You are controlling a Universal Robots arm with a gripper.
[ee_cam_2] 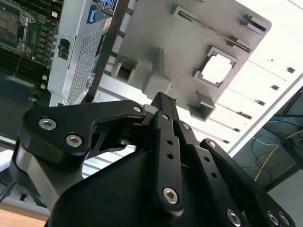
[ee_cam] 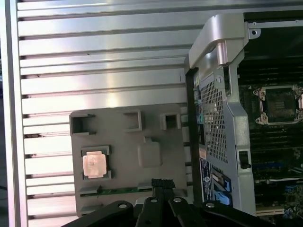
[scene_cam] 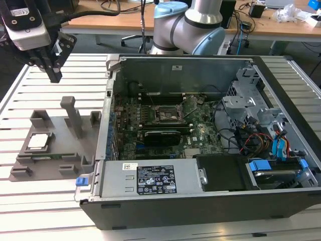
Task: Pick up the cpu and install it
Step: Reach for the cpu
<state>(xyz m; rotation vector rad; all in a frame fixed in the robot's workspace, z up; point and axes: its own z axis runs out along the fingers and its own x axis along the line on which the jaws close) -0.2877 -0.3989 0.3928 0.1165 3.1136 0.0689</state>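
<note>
The cpu (scene_cam: 40,141), a small square chip with a pale metal top, lies flat in a recess of the grey holder plate (scene_cam: 55,158) at the exterior view's left. Both wrist views show the cpu (ee_cam_2: 216,70) (ee_cam: 94,164) in that recess. My gripper (scene_cam: 54,76) hangs high above the table beyond the holder plate, well apart from the chip. Its black fingers (ee_cam: 163,182) meet at the tips with nothing between them, so the gripper (ee_cam_2: 163,98) is shut and empty. The open socket (scene_cam: 165,114) (ee_cam: 277,104) sits on the motherboard inside the computer case (scene_cam: 281,90).
A tall grey post (scene_cam: 74,115) and low blocks rise from the holder plate near the chip. The case's metal side wall (scene_cam: 106,125) stands between plate and motherboard. A power supply box (scene_cam: 150,178) and drive cages (scene_cam: 251,100) fill the case; the slatted table (scene_cam: 50,221) surrounds it.
</note>
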